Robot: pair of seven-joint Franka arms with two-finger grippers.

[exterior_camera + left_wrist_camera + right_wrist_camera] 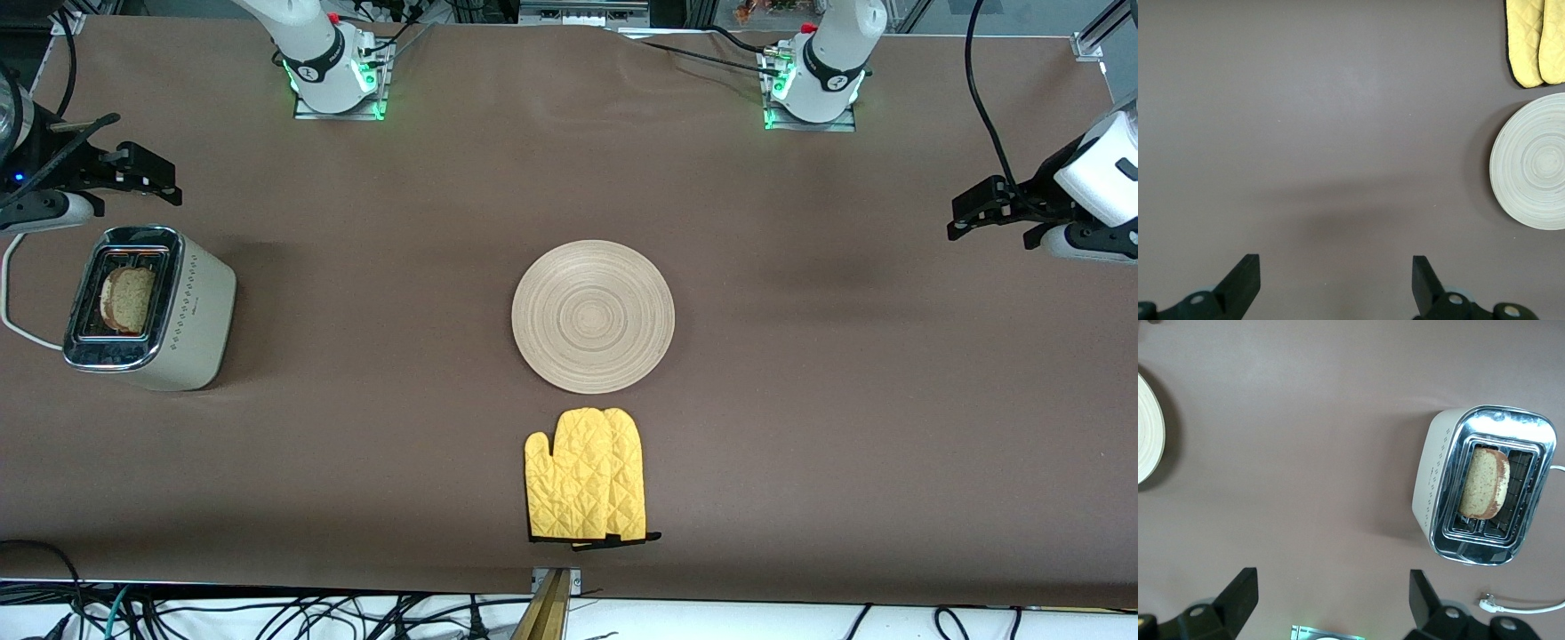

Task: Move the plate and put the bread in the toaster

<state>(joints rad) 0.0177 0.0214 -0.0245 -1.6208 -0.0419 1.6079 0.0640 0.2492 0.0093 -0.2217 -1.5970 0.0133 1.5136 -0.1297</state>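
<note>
A: Where are the things on the brown table cover (800, 427)?

B: The bread (127, 300) stands in the toaster (151, 308) at the right arm's end. The plate (593, 316) lies in the middle, bare, with yellow oven mitts (585, 476) nearer the camera.

A: And the grippers?

B: The right gripper (1331, 597) hovers near the toaster, fingers spread, holding nothing. The left gripper (1336, 280) waits over its own end, also released.

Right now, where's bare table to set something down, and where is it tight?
Widest bare cloth lies between the plate and the toaster, and from the plate toward the left arm's end, under the open left gripper. Tight spot: the narrow strip between the plate and the yellow oven mitts. The open right gripper hangs beside the toaster, bread in its slot.
</note>
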